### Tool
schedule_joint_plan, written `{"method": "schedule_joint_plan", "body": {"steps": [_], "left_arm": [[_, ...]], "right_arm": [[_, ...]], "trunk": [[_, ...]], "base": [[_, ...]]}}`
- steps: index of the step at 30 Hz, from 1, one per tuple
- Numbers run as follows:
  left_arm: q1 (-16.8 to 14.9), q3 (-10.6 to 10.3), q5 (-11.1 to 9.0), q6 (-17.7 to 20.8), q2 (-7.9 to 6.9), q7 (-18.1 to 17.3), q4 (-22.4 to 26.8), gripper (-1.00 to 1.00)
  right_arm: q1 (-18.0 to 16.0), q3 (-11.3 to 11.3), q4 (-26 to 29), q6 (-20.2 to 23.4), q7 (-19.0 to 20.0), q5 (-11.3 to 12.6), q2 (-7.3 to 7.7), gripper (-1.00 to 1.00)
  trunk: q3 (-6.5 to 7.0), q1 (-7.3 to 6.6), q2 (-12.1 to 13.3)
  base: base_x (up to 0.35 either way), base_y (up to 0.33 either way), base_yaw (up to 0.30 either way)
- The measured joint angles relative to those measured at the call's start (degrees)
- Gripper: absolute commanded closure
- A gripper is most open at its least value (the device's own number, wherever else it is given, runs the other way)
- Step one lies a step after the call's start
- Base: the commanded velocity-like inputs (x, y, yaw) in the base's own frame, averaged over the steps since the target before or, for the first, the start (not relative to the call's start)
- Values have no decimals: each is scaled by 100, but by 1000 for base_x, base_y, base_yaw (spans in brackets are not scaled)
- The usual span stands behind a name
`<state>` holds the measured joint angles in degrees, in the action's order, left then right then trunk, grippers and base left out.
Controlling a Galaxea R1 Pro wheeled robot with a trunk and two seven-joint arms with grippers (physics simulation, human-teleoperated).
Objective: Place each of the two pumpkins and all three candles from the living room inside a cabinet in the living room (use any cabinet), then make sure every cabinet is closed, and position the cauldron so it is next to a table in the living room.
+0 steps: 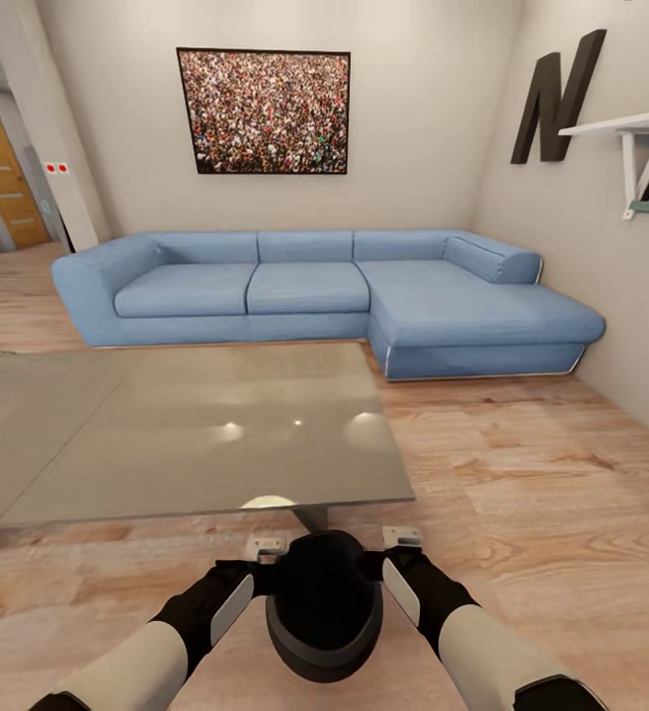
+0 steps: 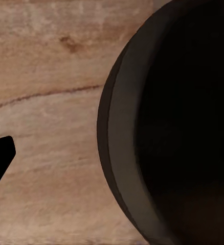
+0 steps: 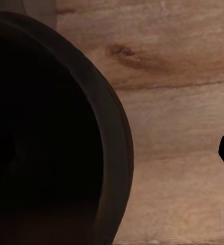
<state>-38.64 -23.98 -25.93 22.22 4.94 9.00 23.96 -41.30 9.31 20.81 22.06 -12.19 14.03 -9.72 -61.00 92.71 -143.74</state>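
A living room with pale walls is seen: a blue corner sofa (image 1: 344,296) stands under a framed crowd picture (image 1: 264,112), and pale wood floor (image 1: 522,474) runs up to the robot. The low grey glass bench (image 1: 186,434) lies just ahead of both end effectors, its near edge close beyond them.

The cauldron (image 1: 324,604) stands free between the left end effector (image 1: 265,549) and the right end effector (image 1: 401,541), clamped by neither; the fingers themselves are spread. Its mouth is tipped toward the camera. It stands on the floor, neither arm nearer. Judged from this, no lowering beside the bench leg (image 1: 312,516) is called for.
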Motion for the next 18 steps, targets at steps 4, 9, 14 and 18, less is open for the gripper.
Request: {"method": "schedule_joint_plan", "body": {"steps": [4, 9, 14, 18], "left_arm": [[0, -6, 0, 0, -3, -1, 1, -100], [1, -9, 0, 0, -5, 1, 3, -100], [0, -10, 0, 0, -6, 7, 8, -100], [2, -10, 0, 0, -6, 8, 3, -100]], "right_arm": [[0, -8, 0, 0, 1, 3, 1, -100], [0, -5, -2, 0, 1, 4, -1, -100], [0, -5, -8, 0, 1, 4, -2, -100], [1, -4, -8, 0, 1, 4, -4, -100]], "trunk": [[0, 1, 0], [0, -1, 0], [0, -2, 0], [88, -13, 5]], "base": [[-268, 0, 0], [-163, 0, 0], [-34, 0, 0], [-7, 0, 0]]}}
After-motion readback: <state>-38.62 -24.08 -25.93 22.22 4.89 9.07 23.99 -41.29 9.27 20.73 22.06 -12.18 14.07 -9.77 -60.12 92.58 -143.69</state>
